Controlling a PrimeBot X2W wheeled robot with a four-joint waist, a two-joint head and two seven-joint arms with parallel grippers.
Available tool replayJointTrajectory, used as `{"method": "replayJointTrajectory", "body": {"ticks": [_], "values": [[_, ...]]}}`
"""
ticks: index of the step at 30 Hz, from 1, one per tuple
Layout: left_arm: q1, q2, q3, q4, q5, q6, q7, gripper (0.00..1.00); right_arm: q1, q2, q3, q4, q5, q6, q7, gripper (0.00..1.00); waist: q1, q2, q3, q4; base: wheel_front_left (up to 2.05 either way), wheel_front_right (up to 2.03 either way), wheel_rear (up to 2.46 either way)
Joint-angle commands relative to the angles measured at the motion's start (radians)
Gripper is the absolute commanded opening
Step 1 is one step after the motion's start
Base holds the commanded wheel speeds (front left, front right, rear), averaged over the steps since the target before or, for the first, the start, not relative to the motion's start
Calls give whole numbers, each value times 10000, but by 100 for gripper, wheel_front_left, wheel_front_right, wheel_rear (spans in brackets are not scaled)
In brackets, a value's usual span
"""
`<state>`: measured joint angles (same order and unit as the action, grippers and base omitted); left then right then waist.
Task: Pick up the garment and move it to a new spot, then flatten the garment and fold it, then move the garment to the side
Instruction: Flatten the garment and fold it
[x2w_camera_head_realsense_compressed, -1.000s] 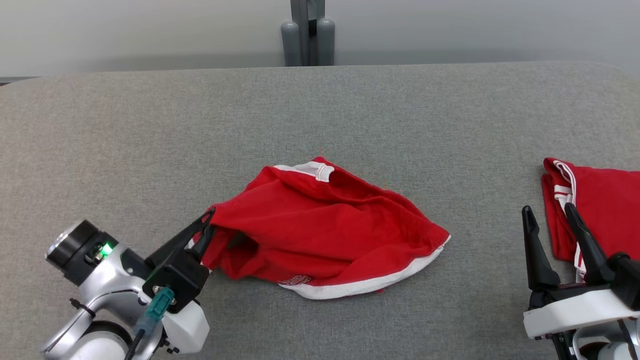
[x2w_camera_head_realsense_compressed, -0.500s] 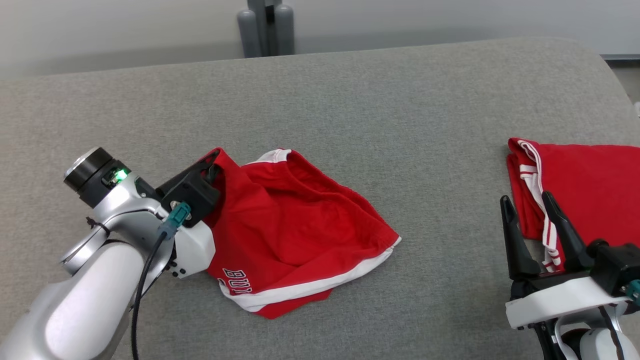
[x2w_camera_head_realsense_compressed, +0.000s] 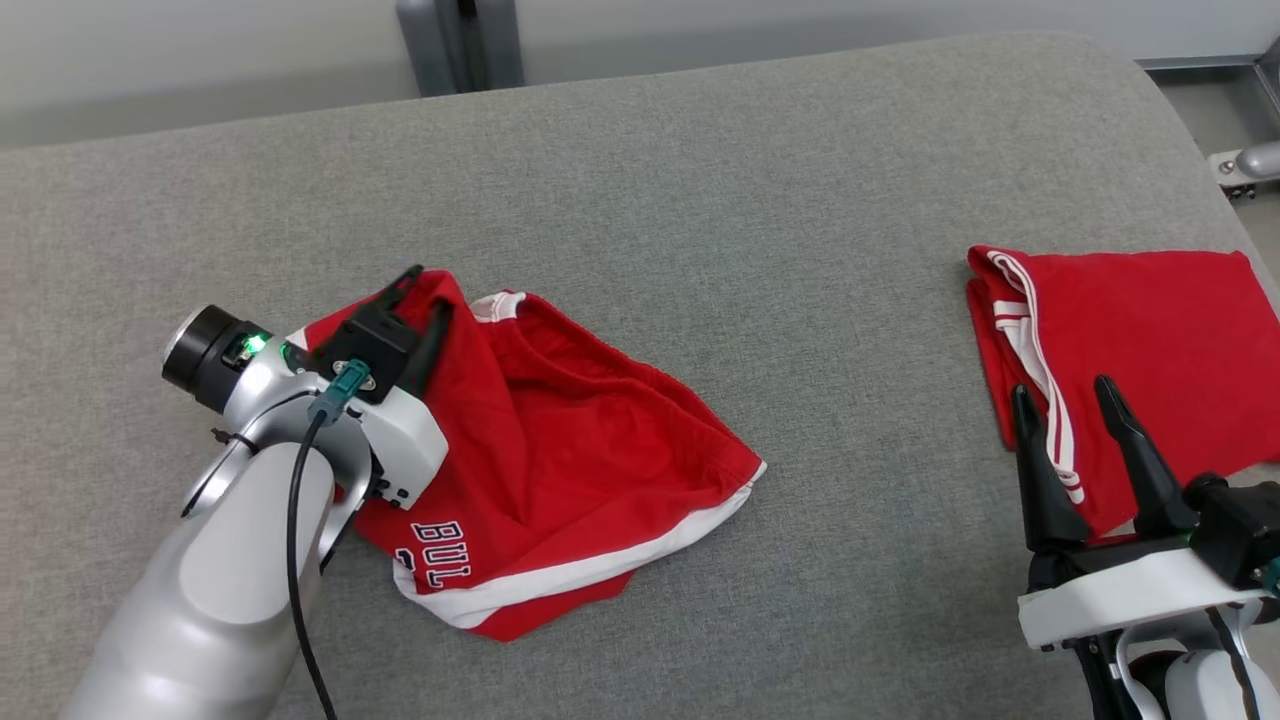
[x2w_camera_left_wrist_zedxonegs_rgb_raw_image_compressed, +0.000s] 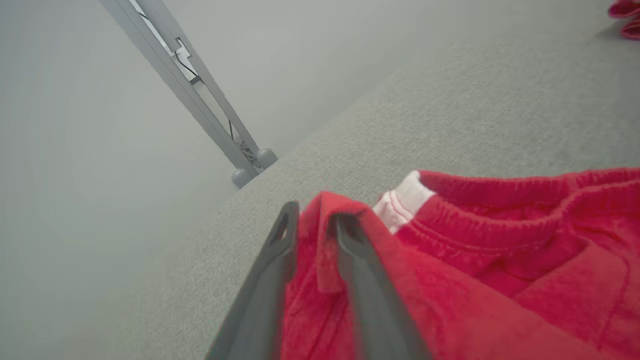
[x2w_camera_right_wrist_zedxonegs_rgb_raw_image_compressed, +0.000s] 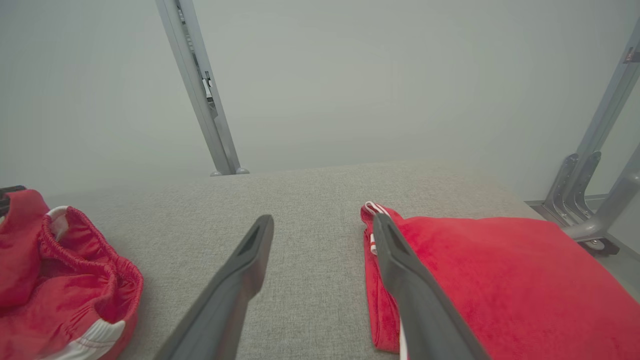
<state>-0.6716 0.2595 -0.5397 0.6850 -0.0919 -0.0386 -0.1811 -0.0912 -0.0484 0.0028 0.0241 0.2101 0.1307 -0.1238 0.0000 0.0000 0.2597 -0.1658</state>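
The garment (x2w_camera_head_realsense_compressed: 560, 440) is a pair of red shorts with white trim and "BUL" lettering, lying crumpled at the left middle of the grey table (x2w_camera_head_realsense_compressed: 700, 200). My left gripper (x2w_camera_head_realsense_compressed: 425, 290) stands at its far left corner. Its fingers are slightly apart, with a raised fold of red cloth between them. In the left wrist view the fold rises between the fingers of the left gripper (x2w_camera_left_wrist_zedxonegs_rgb_raw_image_compressed: 317, 217), and the garment (x2w_camera_left_wrist_zedxonegs_rgb_raw_image_compressed: 500, 260) spreads to the right. My right gripper (x2w_camera_head_realsense_compressed: 1062, 390) hovers open at the lower right, holding nothing. The right wrist view shows the right gripper (x2w_camera_right_wrist_zedxonegs_rgb_raw_image_compressed: 322, 220) and the garment (x2w_camera_right_wrist_zedxonegs_rgb_raw_image_compressed: 60, 270).
A second red garment (x2w_camera_head_realsense_compressed: 1150, 340), folded flat with white stripes, lies at the table's right end just beyond my right gripper; the right wrist view shows the folded garment (x2w_camera_right_wrist_zedxonegs_rgb_raw_image_compressed: 500, 280) too. A grey post (x2w_camera_head_realsense_compressed: 460, 45) stands behind the table. A metal frame (x2w_camera_head_realsense_compressed: 1245, 160) sits past the right edge.
The camera has swung right. My left gripper pulled the garment's corner away from me, turning up the lettered side. Its fingers, shut before, have now parted. The right gripper stays open.
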Motion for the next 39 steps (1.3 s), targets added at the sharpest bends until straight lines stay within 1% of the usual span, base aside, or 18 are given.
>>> {"method": "replayJointTrajectory", "body": {"ticks": [1, 3, 6, 10, 15, 16, 18, 19, 24, 28, 39], "values": [[-61, -33, 115, 83, -141, 77, -153, 100, 83, -45, -51, 33, -41, 2, -52, 100, 0, 0, -44, 109, 0, 0, 0], [166, -182, 319, 121, -419, 199, -437, 100, 116, -48, -75, 43, -52, 0, -29, 100, 0, 0, -109, 254, 0, 0, 0], [623, -337, 697, -176, -919, 327, -664, 100, 151, -48, -137, 8, -75, 2, 4, 100, 0, 0, -223, 527, 0, 0, 0], [1469, -251, 1435, -903, -1608, 686, -764, 100, 162, -48, -118, -28, -95, 2, 66, 100, 0, 0, -375, 820, 0, 0, 0], [2871, -275, 2553, -2504, -2476, 1343, -821, 100, 207, -48, -133, -35, -76, 2, 55, 100, 0, 0, -559, 1122, 0, 0, 0], [3135, -211, 2739, -2892, -2457, 1510, -820, 100, 233, -50, -133, -19, -85, 2, 53, 100, 0, 0, -599, 1176, 0, 0, 0], [3738, -252, 3022, -3695, -2598, 1676, -821, 100, 220, -48, -106, -13, -115, 0, 77, 100, 0, 0, -656, 1262, 0, 0, 0], [4005, -196, 3103, -4038, -2499, 1782, -820, 100, 217, -48, -101, -20, -150, 2, 84, 100, 0, 0, -690, 1307, 0, 0, 0], [5151, -124, 3272, -5533, -2221, 2207, -818, 100, 306, -50, -114, 33, -231, 2, 178, 100, 0, 0, -963, 1527, 0, 0, 0], [5870, -89, 3312, -6400, -2136, 2418, -819, 100, 434, -48, -115, 48, -270, 2, 288, 100, 0, 0, -1278, 1653, 0, 0, 0], [6899, 68, 3018, -6946, -1958, 2625, -427, 100, 902, -48, -29, -90, -333, 2, 535, 100, 0, 0, -1789, 1732, 0, 0, 0]]}}
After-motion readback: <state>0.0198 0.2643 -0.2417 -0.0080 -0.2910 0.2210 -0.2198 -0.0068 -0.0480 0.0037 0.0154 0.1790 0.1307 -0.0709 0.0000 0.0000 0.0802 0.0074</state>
